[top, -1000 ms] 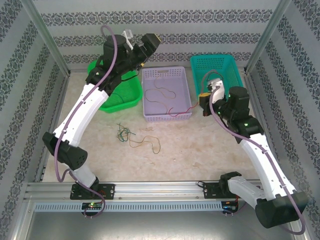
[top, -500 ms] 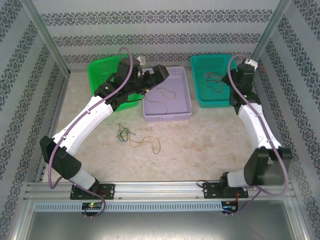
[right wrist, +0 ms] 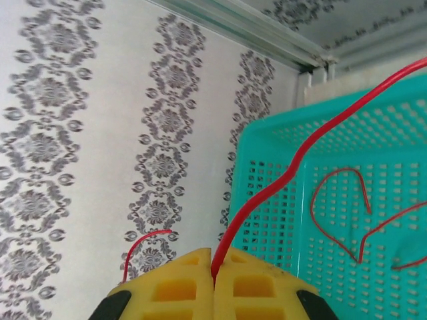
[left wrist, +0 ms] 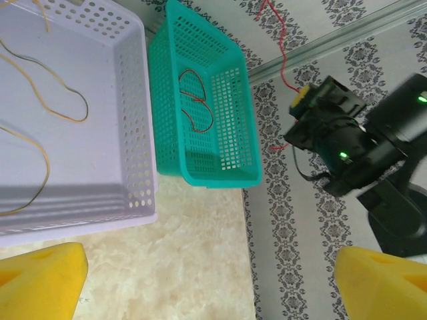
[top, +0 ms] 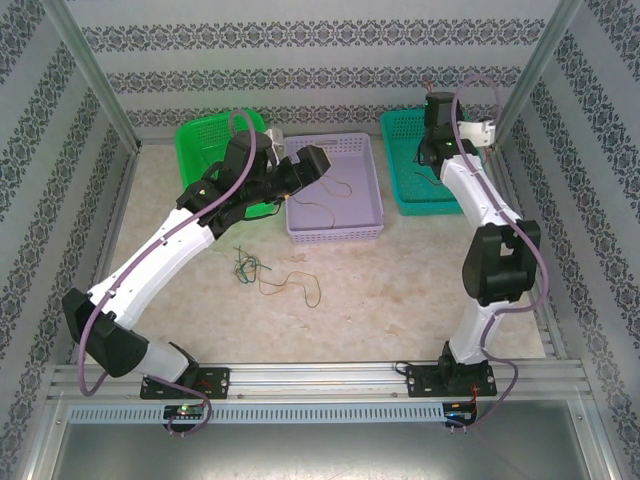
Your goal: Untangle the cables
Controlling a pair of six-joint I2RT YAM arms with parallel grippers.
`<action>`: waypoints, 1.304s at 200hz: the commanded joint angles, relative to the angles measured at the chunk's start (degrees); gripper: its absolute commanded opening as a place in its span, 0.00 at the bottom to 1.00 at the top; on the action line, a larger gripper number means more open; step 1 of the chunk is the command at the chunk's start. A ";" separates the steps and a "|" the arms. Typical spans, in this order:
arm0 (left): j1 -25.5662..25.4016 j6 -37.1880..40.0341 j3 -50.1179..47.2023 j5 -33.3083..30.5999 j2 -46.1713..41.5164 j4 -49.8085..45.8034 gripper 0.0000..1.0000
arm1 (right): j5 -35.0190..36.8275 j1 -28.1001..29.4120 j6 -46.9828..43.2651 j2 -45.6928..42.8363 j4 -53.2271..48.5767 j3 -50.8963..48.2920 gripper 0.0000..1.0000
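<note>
From above, your right claw is raised high over the teal basket and your left claw hangs over the lilac basket. A knot of cables lies on the worktop, well apart from both. In the left wrist view, the left claw's pads stand wide apart with nothing between them. The red cable dangles from the right claw. In the right wrist view, the right claw is pinched together on the red cable, which runs across the teal basket. The step looks like dropping this strand in, so bring the claw lower and over the basket's middle before you let go; that should keep the loose end inside the rim.
</note>
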 commanded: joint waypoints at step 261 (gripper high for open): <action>0.49 1.47 -2.93 -2.85 -4.15 -8.13 0.95 | -16.18 -2.81 -7.32 4.27 2.02 -9.50 0.55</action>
